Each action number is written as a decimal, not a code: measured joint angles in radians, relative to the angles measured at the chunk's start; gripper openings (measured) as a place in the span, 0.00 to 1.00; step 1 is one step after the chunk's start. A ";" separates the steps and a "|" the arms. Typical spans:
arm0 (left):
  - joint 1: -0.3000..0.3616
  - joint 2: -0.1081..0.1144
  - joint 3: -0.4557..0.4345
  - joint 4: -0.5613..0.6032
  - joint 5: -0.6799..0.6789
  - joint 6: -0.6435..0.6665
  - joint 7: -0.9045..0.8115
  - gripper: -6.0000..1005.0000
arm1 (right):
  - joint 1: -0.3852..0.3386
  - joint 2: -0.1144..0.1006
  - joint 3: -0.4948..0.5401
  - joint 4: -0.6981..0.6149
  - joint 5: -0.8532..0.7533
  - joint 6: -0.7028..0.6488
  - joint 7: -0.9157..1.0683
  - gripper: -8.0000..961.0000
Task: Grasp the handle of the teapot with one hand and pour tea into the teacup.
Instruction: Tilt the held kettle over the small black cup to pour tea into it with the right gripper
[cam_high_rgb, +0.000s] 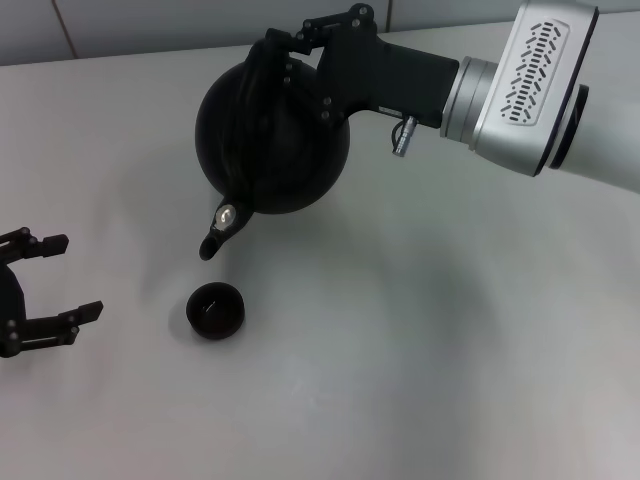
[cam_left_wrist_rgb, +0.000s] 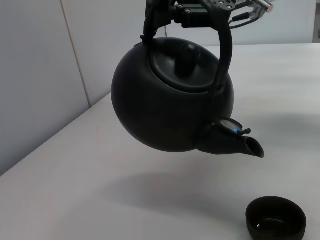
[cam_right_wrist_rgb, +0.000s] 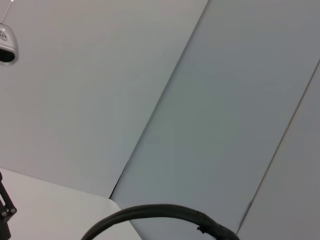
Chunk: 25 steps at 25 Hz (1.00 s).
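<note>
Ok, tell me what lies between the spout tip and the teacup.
Nothing: in the left wrist view the spout hangs over bare table, clear air down to the teacup. No stream shows.

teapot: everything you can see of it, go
The teapot is a large, round, matte-black pot with a knobbed lid, a short stubby spout and an arched hoop handle. It hangs clear of the white table, tilted spout-down, with the right gripper clamped on the handle. The spout tip sits above and just short of the teacup. No stream is visible. The left gripper is open, off to the side, touching nothing.
</note>
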 joint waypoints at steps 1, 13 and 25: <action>0.000 0.000 0.001 0.000 0.000 0.000 0.000 0.84 | 0.001 0.000 0.000 0.000 0.000 0.000 0.000 0.11; -0.001 -0.001 0.001 0.000 0.000 -0.005 0.000 0.84 | 0.006 0.001 -0.001 0.000 -0.002 0.010 -0.027 0.11; 0.002 -0.005 -0.001 0.000 0.000 -0.006 0.000 0.84 | 0.009 0.001 -0.013 0.000 -0.003 0.011 -0.030 0.11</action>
